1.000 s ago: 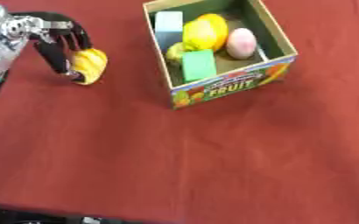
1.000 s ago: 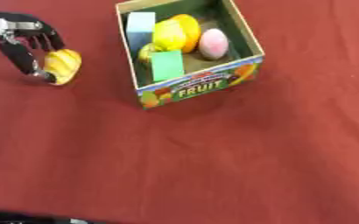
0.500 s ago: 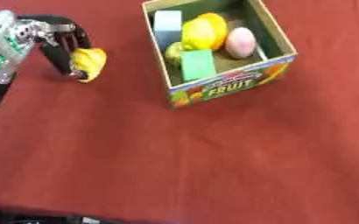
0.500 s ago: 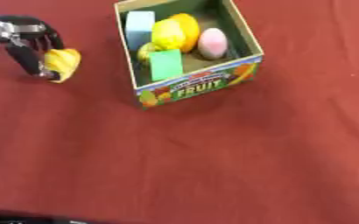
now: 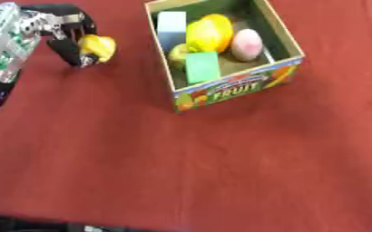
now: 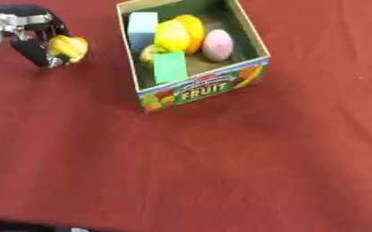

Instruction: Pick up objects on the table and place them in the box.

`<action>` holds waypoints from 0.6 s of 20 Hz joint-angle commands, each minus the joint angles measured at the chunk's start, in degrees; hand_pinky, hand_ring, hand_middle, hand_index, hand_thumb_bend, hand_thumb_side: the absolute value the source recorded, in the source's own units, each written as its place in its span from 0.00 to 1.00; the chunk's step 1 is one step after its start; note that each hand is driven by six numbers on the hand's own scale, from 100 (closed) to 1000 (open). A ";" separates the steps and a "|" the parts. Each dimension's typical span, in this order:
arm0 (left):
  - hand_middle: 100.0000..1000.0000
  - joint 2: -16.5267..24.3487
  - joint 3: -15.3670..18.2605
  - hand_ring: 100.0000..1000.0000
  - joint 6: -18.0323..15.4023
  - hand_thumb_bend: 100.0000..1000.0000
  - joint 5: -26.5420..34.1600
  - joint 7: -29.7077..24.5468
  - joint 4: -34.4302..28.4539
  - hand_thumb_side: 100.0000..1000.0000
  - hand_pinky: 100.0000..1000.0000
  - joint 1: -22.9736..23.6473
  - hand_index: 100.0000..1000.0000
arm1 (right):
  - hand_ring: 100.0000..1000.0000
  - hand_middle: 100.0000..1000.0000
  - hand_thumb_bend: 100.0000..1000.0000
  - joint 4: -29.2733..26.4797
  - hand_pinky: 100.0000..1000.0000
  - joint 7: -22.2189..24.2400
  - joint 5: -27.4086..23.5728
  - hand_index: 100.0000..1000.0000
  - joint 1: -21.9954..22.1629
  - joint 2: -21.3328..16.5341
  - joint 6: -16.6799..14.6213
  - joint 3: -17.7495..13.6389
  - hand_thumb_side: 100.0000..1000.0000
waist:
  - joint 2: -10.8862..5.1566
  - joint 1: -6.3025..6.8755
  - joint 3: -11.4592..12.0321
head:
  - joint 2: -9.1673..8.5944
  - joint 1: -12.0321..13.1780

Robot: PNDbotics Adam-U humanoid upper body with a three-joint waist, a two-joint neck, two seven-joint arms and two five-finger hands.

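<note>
Left hand (image 5: 65, 34) sits at upper left of the view, black fingers curled round a small yellow object (image 5: 98, 46), thumb and fingers clamped on it from the left and above. Obj looks like a rounded yellow toy fruit w/ an orange patch, prob a lemon or pepper, too blurred to say which. Can't tell whether it rests on the counter (image 5: 221, 172) or hangs just above it. Silver forearm runs off the left edge.

Box (image 5: 237, 93) is cardboard, open at the top, printed "FRUIT" on its front wall w/ fruit pictures, and stands well to the right of the hand, apart from it. Inside:
- pale blue block (image 5: 171, 25) at the back left
- big yellow fruit (image 5: 208, 32) in the middle, touching the blue block
- pink egg-shaped piece (image 5: 247, 44) on the right side
- green block (image 5: 203, 67) at the front, leaning on the front wall
- small yellow-green piece (image 5: 178, 52) behind the green block, partly hidden

Counter is covered in dark red cloth. Right hand shows in neither view.
</note>
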 commanded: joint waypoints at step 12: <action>0.53 -6.25 0.80 0.58 4.12 0.08 2.64 -3.16 -12.40 0.00 0.66 -10.45 0.61 | 0.65 0.58 0.00 -0.87 0.75 0.40 -0.75 0.69 -1.23 -1.80 0.12 -0.23 0.44 | -1.54 0.92 -1.17 | -0.53 0.38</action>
